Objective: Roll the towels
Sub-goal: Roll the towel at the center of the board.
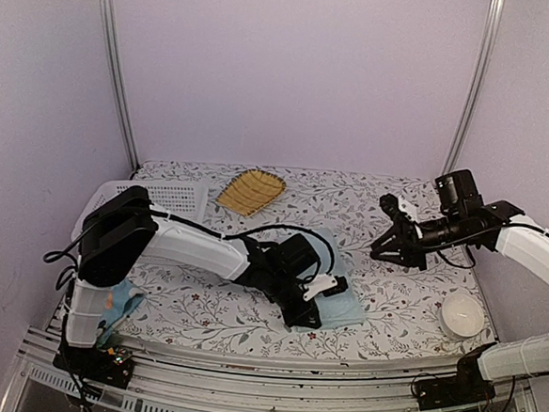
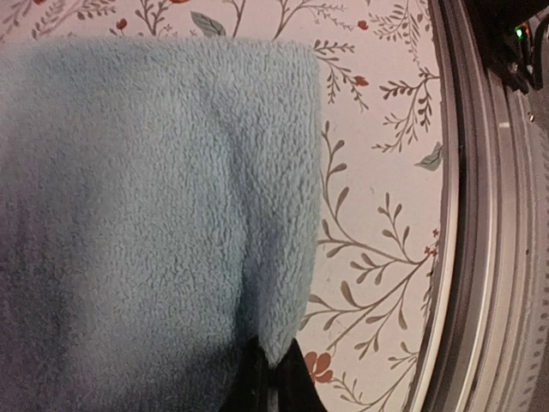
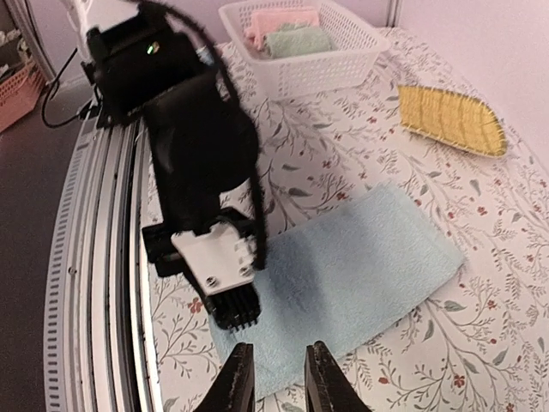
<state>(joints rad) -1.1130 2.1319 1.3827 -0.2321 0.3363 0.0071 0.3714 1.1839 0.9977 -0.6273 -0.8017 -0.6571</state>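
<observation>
Left gripper (image 2: 273, 388): clenched; its dark fingertips pinch the near edge of the plain towel (image 2: 154, 215), close to a corner.
Left arm: stretched low across the table (image 1: 201, 309) from the near left, its wrist over the towel's near-left part.
Plain towel: light-blue terry, lying flat and unrolled at the middle of the table, near the front edge.
Right gripper (image 3: 276, 382): jaws a little apart with nothing between them; raised in the air at the right, well apart from the towel.
Printed towel (image 1: 122, 301): light blue with orange, bunched at the near left edge beside the left arm's base, partly hidden.
Table: covered with a floral pattern.
Yellow tray (image 1: 250, 191): leaf-shaped and ribbed, on the far side.
Basket (image 1: 162, 196): white, at the far left; it holds pink and green cloths (image 3: 292, 30).
Bowl (image 1: 460, 315): white, at the near right.
</observation>
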